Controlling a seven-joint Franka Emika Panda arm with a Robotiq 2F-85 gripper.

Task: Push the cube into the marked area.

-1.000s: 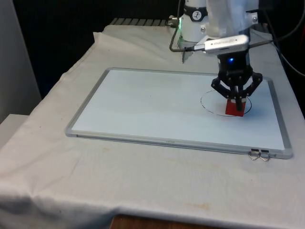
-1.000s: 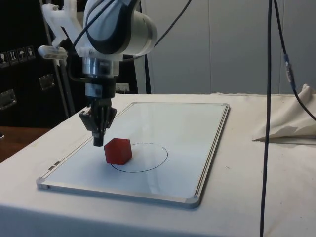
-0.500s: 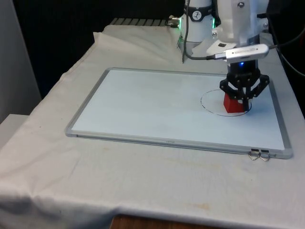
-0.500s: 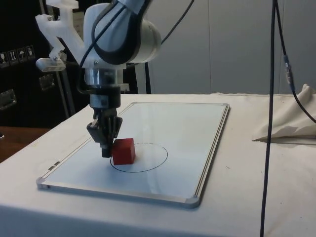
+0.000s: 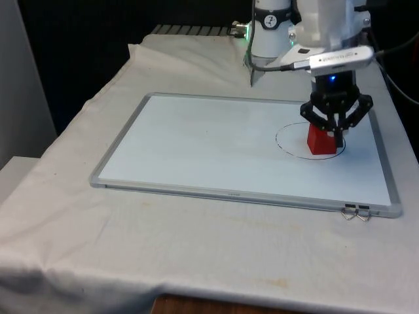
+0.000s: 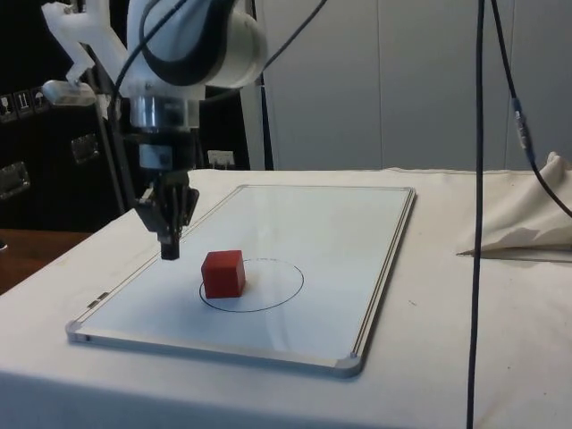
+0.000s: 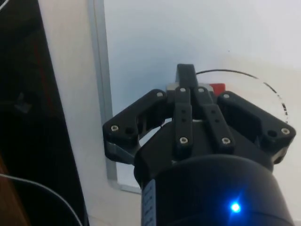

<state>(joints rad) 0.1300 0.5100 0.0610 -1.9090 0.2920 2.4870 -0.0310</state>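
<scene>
A red cube (image 5: 320, 141) rests on the whiteboard (image 5: 209, 147), on the side of the black drawn circle (image 5: 288, 145) toward the front view's right. In the side view the cube (image 6: 222, 273) sits just within the circle's (image 6: 281, 290) line. My gripper (image 6: 170, 254) hangs a short way from the cube, apart from it and slightly above the board, fingers pressed together on nothing. From the front, the gripper (image 5: 338, 136) stands just in front of the cube. The wrist view looks down past the shut gripper (image 7: 185, 71) at a sliver of the cube (image 7: 217, 87).
The whiteboard's metal frame (image 6: 380, 268) rises slightly above the cloth. Two binder clips (image 5: 357, 212) lie at its near corner on the front view's right. Black cables (image 6: 478, 179) hang in the side view, with bunched cloth (image 6: 527, 223) beyond the board.
The gripper pushed the cube a little further into the circle, then drew back from it and rose. The cube now stands free.
</scene>
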